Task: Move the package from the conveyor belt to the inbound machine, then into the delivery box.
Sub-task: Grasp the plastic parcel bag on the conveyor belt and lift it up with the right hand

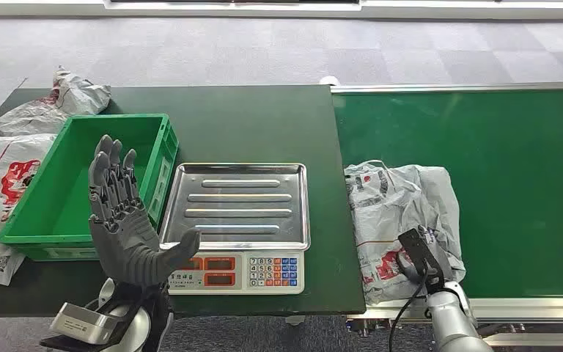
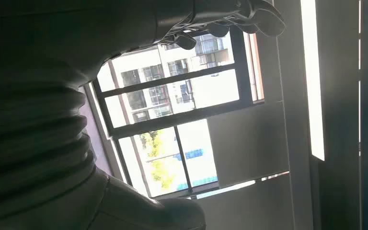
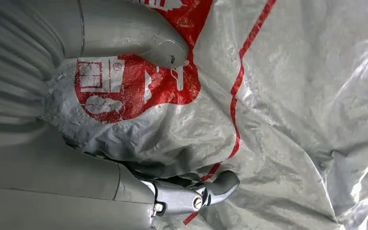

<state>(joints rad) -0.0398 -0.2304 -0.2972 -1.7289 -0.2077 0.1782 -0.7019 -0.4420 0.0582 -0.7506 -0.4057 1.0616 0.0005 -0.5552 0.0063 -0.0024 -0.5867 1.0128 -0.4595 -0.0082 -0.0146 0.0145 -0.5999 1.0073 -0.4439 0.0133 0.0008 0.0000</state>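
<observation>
The package [image 1: 399,224], a crumpled grey plastic bag with red print, lies on the green conveyor belt [image 1: 513,176], just beside the belt's edge that meets the dark counter [image 1: 256,117] and close to the belt's near rail. The right hand [image 1: 419,258] is on the package's near corner; in the right wrist view its thumb [image 3: 139,40] presses the red print and a finger [image 3: 211,189] curls against the plastic, with a fold of the bag bunched between them, so it grips the package. Beyond the package the belt is open green surface.

The scale [image 1: 242,220], with its steel tray and keypad, sits on the counter just beside the package, across the belt edge. The green crate [image 1: 157,158] touches or nearly touches the scale's far side from the package. The left hand [image 1: 124,220] is raised upright in front of that crate, fingers spread and holding nothing. More bagged parcels [image 1: 15,147] lie beyond the crate, at the counter's outer edge.
</observation>
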